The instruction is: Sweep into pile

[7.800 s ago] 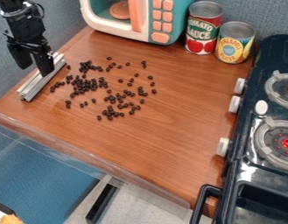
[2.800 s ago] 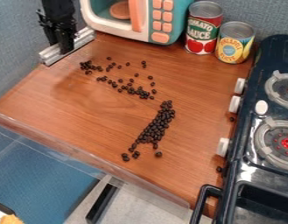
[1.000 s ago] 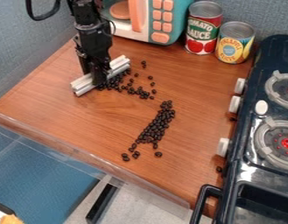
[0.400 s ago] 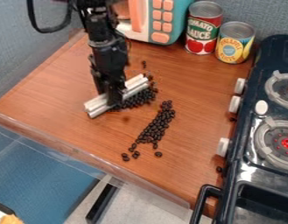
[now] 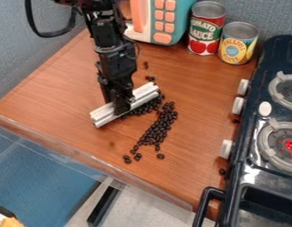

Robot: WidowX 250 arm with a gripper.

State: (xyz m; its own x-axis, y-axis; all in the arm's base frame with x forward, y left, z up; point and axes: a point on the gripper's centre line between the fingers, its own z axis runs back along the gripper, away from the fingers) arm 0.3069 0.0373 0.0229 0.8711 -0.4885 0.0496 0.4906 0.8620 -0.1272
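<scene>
On surface [image 5: 59, 93], beans [image 5: 149, 106] right against bar [image 5: 145, 94], clamped in jaws. Hold low and level, push slowly to merge with long pile [image 5: 158, 131], ease off at contact to avoid scatter. Collect strays [image 5: 146, 65] afterwards.

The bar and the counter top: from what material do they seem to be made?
The bar looks like metal, perhaps aluminium, satin silver with straight grooves along it. The counter top looks like wood or wood laminate, smooth, faintly glossy, with reddish-brown grain.
</scene>
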